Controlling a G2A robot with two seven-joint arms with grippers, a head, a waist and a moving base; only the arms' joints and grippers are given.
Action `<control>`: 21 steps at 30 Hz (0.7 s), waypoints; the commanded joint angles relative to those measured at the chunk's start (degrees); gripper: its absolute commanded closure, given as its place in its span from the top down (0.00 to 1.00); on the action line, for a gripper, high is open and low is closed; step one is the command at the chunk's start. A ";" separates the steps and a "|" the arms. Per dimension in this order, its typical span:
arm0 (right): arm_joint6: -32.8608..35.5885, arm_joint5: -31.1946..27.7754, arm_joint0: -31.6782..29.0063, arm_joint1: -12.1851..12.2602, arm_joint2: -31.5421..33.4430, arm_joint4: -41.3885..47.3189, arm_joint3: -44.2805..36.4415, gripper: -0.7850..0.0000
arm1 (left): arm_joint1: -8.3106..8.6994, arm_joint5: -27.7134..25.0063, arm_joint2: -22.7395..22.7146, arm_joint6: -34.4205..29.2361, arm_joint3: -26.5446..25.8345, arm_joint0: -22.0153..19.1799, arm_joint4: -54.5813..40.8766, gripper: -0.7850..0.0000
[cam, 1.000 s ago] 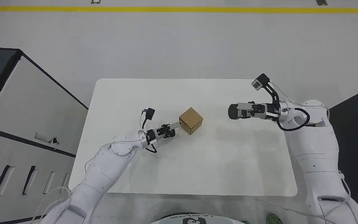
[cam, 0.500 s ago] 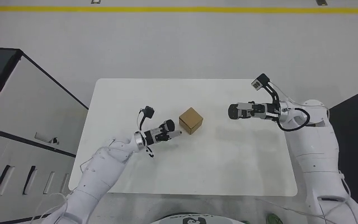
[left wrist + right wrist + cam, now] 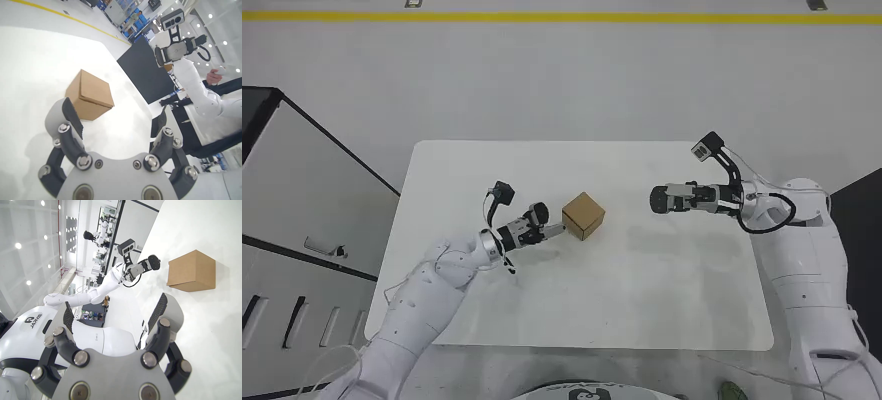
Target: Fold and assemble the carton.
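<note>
Left gripper sits just left of the closed brown carton at the middle of the white table; the right gripper is well apart on its right. Left wrist view: jaws wide, empty, carton just beyond. Right wrist view: jaws also wide and empty, carton farther off.
</note>
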 commanded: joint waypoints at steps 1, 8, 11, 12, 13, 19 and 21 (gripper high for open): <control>0.00 0.00 0.00 0.00 0.00 0.00 0.00 1.00 | -0.21 0.94 0.55 7.29 -0.12 0.07 10.91 1.00; 0.00 0.00 0.00 0.00 0.00 0.00 0.00 1.00 | -0.83 8.47 4.47 26.75 1.81 -0.36 38.68 1.00; 0.00 0.00 0.00 0.00 0.00 0.00 0.00 1.00 | -1.15 8.06 6.12 32.39 3.92 -1.18 42.64 1.00; 0.00 0.00 0.00 0.00 0.00 0.00 0.00 1.00 | -1.18 8.41 6.43 33.30 4.19 -1.41 44.08 1.00; 0.00 0.00 0.00 0.00 0.00 0.00 0.00 1.00 | -1.27 8.75 6.98 35.41 4.82 -1.58 45.69 1.00; 0.00 0.00 0.00 0.00 0.00 0.00 0.00 1.00 | -1.33 8.67 7.22 36.23 5.25 -1.64 45.93 1.00; 0.00 0.00 0.00 0.00 0.00 0.00 0.00 1.00 | -1.33 8.67 7.22 36.23 5.25 -1.64 45.93 1.00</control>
